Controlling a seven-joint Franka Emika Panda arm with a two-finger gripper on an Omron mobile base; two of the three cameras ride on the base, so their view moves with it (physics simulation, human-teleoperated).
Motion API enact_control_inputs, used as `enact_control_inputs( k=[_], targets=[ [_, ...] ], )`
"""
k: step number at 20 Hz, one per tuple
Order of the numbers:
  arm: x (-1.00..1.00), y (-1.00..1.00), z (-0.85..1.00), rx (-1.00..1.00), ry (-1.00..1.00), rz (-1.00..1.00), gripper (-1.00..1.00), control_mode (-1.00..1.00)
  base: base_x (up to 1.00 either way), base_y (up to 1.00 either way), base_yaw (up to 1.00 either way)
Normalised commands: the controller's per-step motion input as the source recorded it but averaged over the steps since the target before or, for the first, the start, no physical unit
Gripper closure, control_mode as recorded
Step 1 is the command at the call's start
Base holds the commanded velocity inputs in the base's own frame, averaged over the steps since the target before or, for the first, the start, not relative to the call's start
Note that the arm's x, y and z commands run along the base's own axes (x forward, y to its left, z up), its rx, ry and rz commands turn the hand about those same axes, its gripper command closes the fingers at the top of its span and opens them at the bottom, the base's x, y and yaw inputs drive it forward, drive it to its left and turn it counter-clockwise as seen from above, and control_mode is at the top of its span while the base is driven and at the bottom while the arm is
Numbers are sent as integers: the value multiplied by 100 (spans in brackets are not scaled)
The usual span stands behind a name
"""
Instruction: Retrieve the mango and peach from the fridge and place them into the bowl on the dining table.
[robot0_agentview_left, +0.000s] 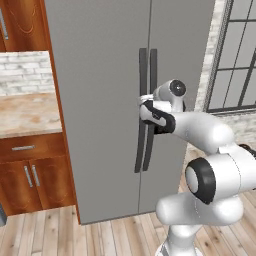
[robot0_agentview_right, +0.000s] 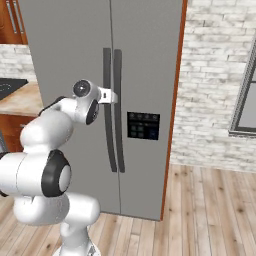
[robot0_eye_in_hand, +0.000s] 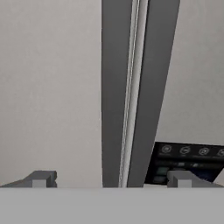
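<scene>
The tall grey fridge (robot0_agentview_left: 100, 100) (robot0_agentview_right: 65, 50) (robot0_eye_in_hand: 48, 87) stands with both doors shut. Its two dark curved handles (robot0_agentview_left: 144, 75) (robot0_agentview_right: 119, 130) (robot0_eye_in_hand: 113, 87) run side by side along the door seam. A black control panel (robot0_agentview_right: 143, 125) (robot0_eye_in_hand: 186, 159) sits on the right door. My gripper (robot0_agentview_left: 145, 102) (robot0_agentview_right: 112, 96) (robot0_eye_in_hand: 112, 179) is at handle height, close to the doors. It is open, with fingertips (robot0_eye_in_hand: 41, 178) spread wide and both handles between them, touching neither. The mango and peach are hidden behind the doors. The bowl and dining table are out of view.
A wall counter (robot0_agentview_left: 25, 115) with a marble top and wooden cabinets (robot0_agentview_left: 30, 175) adjoins the fridge's left side. A black cooktop (robot0_agentview_right: 10, 87) lies on it. To the right are a white brick wall (robot0_agentview_right: 210, 75), a window (robot0_agentview_left: 235, 55) and open wooden floor (robot0_agentview_right: 210, 210).
</scene>
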Motion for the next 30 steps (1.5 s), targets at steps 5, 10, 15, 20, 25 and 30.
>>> enact_control_inputs(
  k=[5, 10, 15, 20, 25, 30],
  targets=[
    [63, 0, 0, 0, -2, 0, -100, -100, 0, 0, 0],
    [63, 0, 0, 0, 0, 0, -100, -100, 0, 0, 0],
    [69, 0, 0, 0, 0, 0, -100, -100, 0, 0, 0],
    [75, 0, -10, 0, 0, 0, -100, -100, 0, 0, 0],
    [84, 0, -25, 0, -1, 0, -100, -100, 0, 0, 0],
    [68, 20, -7, 0, 1, 0, 100, -100, 0, 0, 0]
  ],
)
